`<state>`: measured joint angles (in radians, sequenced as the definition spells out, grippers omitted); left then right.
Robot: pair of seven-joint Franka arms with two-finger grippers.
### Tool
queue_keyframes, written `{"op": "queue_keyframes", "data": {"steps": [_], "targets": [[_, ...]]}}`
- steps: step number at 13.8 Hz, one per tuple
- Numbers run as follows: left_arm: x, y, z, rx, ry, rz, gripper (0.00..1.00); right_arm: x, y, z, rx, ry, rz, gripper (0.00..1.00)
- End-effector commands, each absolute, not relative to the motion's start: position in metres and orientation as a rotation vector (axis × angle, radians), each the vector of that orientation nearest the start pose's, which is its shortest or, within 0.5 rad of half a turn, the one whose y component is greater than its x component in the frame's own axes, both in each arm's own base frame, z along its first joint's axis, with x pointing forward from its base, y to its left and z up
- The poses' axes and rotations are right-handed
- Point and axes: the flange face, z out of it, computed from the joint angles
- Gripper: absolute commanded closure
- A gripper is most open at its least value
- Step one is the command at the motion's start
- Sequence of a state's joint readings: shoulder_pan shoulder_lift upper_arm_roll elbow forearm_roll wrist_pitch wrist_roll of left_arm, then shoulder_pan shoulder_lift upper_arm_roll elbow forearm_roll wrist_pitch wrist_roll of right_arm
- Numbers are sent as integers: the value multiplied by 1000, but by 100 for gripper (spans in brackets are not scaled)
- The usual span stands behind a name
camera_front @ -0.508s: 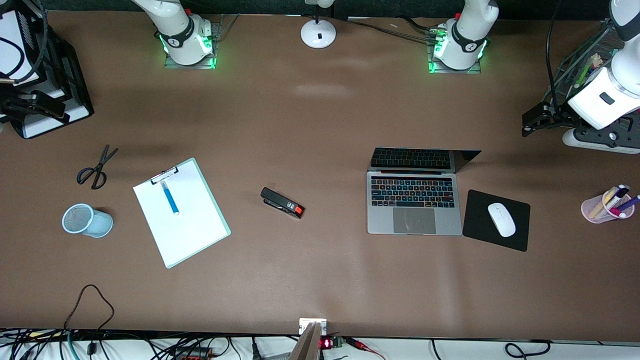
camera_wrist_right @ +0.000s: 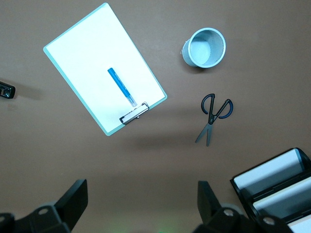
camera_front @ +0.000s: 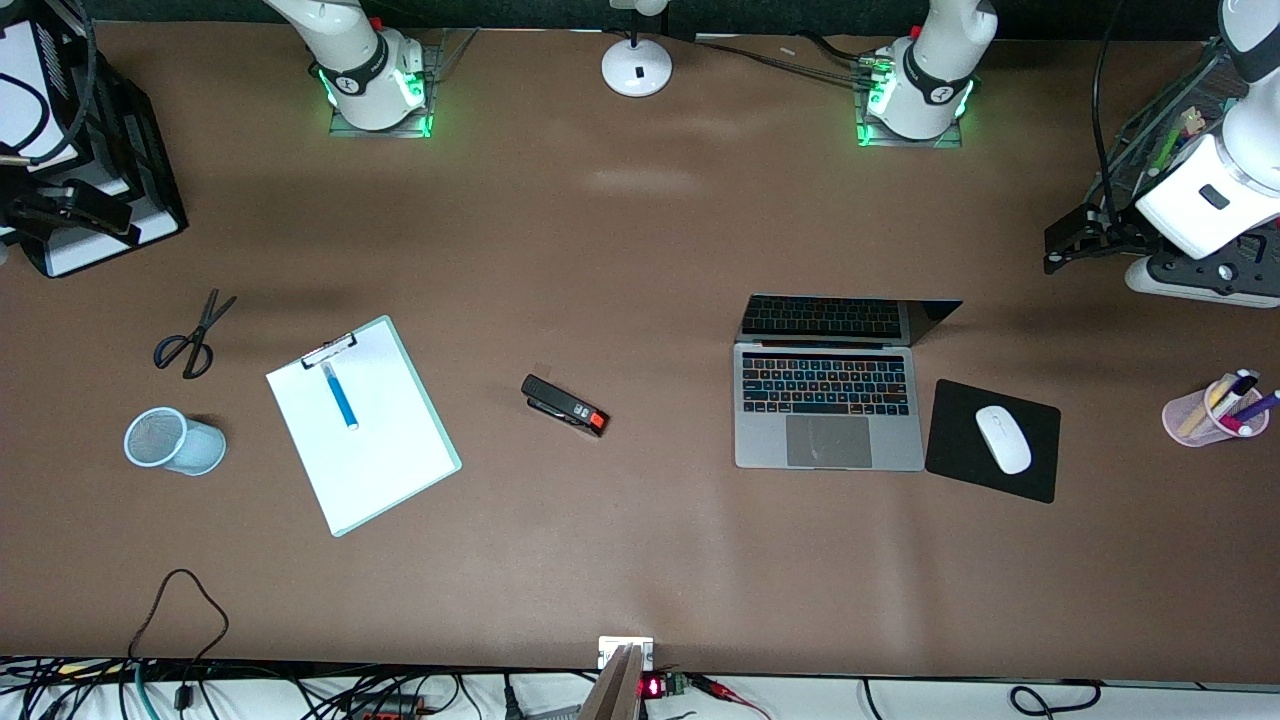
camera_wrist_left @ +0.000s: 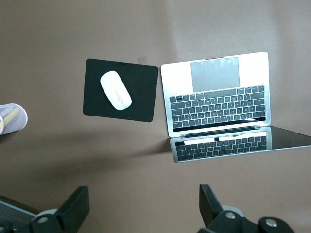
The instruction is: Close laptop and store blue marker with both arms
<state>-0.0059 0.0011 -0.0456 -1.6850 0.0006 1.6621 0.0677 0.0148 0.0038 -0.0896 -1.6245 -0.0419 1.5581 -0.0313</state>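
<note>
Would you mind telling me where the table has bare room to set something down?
Bare patches: between the stapler and the laptop, and the strip nearer the front camera than the clipboard. Crowded: laptop against the mousepad; the scissors beside the mesh cup.

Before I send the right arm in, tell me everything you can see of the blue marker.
The blue marker is a short bright-blue pen with a paler, whitish end that points toward the metal clip of the clipboard. It looks like smooth plastic. It lies flat on the clipboard's white sheet, roughly along the board's length, just below the clip. Only the paper touches it; no gripper is near it.
</note>
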Motion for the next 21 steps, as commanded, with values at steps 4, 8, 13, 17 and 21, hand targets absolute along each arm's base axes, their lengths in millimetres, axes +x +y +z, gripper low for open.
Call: {"op": "queue_keyframes", "data": {"steps": [4,8,13,17,21], "targets": [[566,-32,578,-3184,196,121,0,577,-32,559,-3180,13,164,0],[582,-30,563,-3176,201,155,0,612,-30,512,-3187,-141,120,0],[568,-37,556,-3156,228,335,69,643,-17,454,-3194,-189,90,0],[564,-41,555,-3151,231,379,96,656,0,401,-3231,-277,167,0],[558,-45,553,-3143,211,445,97,658,30,366,-3285,-424,224,0]]}}
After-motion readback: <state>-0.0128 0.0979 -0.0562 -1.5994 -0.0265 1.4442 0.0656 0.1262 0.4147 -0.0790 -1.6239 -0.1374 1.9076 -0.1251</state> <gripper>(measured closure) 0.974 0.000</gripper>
